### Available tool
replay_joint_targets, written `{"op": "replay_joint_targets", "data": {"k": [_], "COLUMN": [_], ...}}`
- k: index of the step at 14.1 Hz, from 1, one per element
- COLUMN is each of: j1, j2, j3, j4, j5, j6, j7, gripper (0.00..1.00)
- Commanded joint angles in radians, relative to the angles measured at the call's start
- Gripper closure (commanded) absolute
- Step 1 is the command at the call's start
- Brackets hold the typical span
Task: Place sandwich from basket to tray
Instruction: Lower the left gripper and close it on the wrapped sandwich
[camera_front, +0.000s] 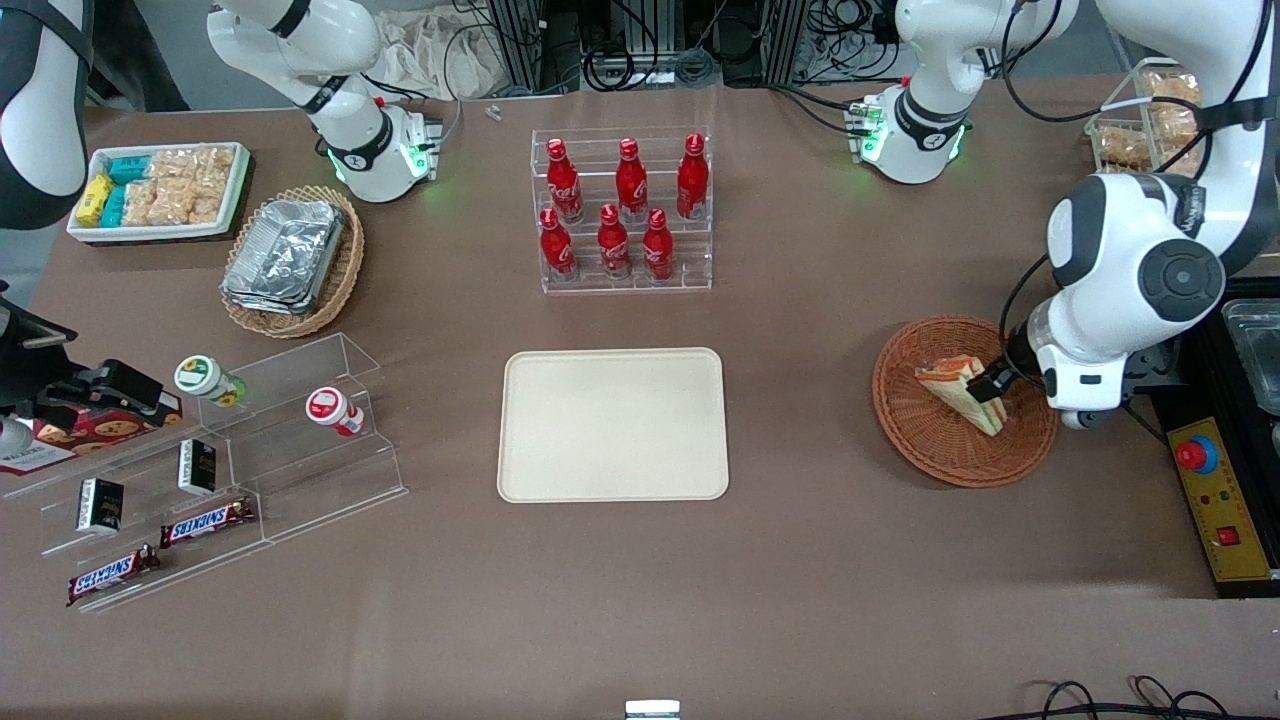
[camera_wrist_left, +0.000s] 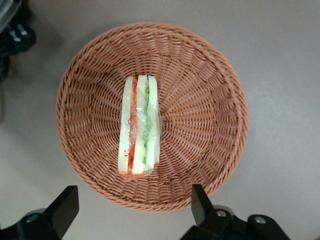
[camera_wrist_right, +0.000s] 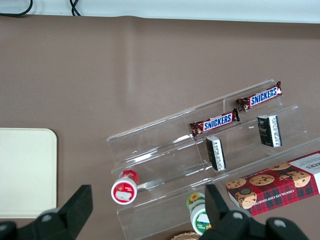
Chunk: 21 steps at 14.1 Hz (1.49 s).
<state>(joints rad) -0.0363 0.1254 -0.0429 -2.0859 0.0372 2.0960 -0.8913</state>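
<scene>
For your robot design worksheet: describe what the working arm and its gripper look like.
The left arm is glossy white with rounded shells, a dark grey round joint cap and black cables along it. Its gripper, over the basket, has black angular fingers with metal screws at their base.

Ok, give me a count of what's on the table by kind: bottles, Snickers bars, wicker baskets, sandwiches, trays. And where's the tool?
Red bottles: 6
Snickers bars: 2
Wicker baskets: 2, the reddish-brown basket and the tan basket
Sandwich: 1
Tray: 1
Total: 12
The tool hovers open above the sandwich.
</scene>
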Motion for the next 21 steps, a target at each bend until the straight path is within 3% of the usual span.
{"op": "replay_joint_targets", "data": {"k": [1,18,19,21], "j1": [-0.002,0.01,0.01,0.01], "j2": [-0.009,0.083,0.088,0.091], "j3": [0.003,0.009,0.009,0.009], "j4": [-0.11,-0.186,-0.186,-0.184], "j5": [0.001,0.012,0.012,0.01], "j6": [0.149,0.262,0.269,0.272], "j7": [-0.125,-0.13,-0.13,-0.132], "gripper": [0.0,0.02,0.17,0.6]}}
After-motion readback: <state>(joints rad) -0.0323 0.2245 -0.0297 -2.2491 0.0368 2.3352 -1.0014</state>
